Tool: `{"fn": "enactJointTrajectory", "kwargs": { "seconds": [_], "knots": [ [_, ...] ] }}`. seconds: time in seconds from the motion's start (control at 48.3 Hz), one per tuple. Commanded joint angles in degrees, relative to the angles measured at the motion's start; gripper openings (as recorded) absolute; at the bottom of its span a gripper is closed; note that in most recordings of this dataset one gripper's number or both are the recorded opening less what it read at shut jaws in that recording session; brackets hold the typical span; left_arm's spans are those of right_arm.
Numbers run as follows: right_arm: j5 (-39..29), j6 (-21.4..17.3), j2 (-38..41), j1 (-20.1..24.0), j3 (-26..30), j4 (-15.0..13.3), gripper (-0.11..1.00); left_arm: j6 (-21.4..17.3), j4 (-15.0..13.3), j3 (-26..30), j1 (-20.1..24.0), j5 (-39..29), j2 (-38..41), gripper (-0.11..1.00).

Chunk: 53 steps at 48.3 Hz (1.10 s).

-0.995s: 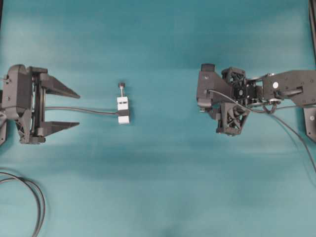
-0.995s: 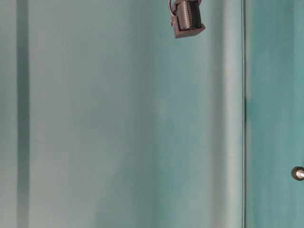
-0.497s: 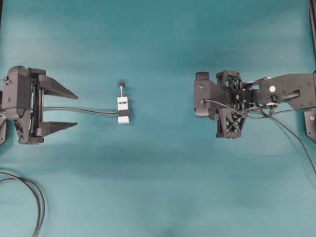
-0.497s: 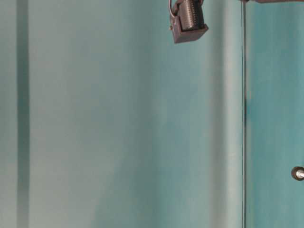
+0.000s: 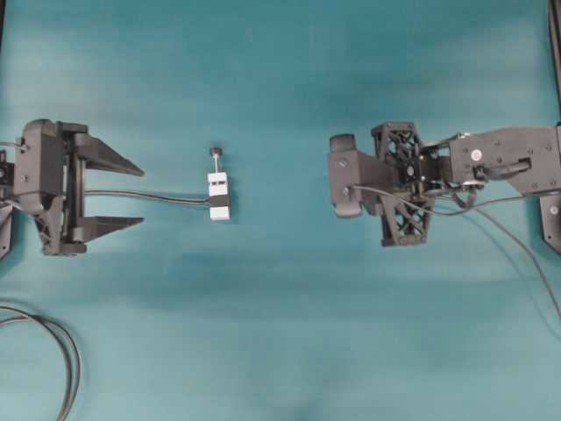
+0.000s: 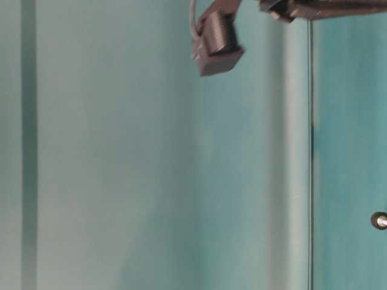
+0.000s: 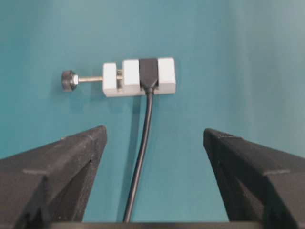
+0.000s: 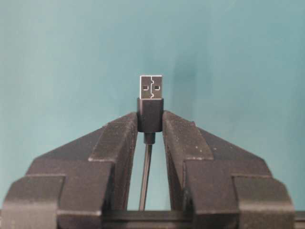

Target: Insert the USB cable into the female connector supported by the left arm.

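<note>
Left gripper point(image 5: 131, 194): jaws spread wide, empty, tilted down over the teal table point(image 5: 280, 333), pointing right. Between the fingers point(image 7: 62, 157), a dark lead point(image 7: 143, 143) running to the white block point(image 5: 219, 194), which lies flat, well apart from the fingertips. Female connector point(image 7: 148, 71) seated in the block's middle slot; clamp screw point(image 7: 70, 80) projecting from one end. Block likely rigid and light, prone to sliding when pushed; best taken across its two long white faces, clear of the screw.

Right gripper point(image 8: 150, 119): fingers pressed onto the black moulded housing of the USB cable point(image 8: 150, 112), silver plug shell projecting forward of the tips, cord trailing back between the fingers. Housing stiff, a sound place to pinch; shell thin and liable to scrape or jam if misaligned; cord limp, offering no support. Arm stretched leftward across the table in the overhead view, wrist pitched steeply down, plug pointing mostly at the table, well apart from the block.
</note>
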<state>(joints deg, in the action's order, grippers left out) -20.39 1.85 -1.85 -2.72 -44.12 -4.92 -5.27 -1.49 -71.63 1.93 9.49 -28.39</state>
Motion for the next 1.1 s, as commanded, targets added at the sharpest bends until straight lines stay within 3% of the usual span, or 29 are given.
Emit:
{"fn": "enactJointTrajectory", "kwargs": {
  "seconds": [0.0, 0.311, 1.077],
  "knots": [
    [-0.1, 0.1, -1.2, -0.3, 2.8, 0.1, 0.20, -1.0, 0.1, 0.5, 0.2, 3.3, 2.9, 0.93],
    [-5.3, -0.1, 3.7, -0.3, 9.6, 0.1, 0.21, -2.2, 0.1, 2.1, 0.2, 11.7, 13.1, 0.93],
    [-15.9, 0.0, 13.5, 0.8, 25.5, 0.1, 0.20, -1.3, -0.3, 3.1, 2.8, 28.3, 28.9, 0.93]
  ]
}}
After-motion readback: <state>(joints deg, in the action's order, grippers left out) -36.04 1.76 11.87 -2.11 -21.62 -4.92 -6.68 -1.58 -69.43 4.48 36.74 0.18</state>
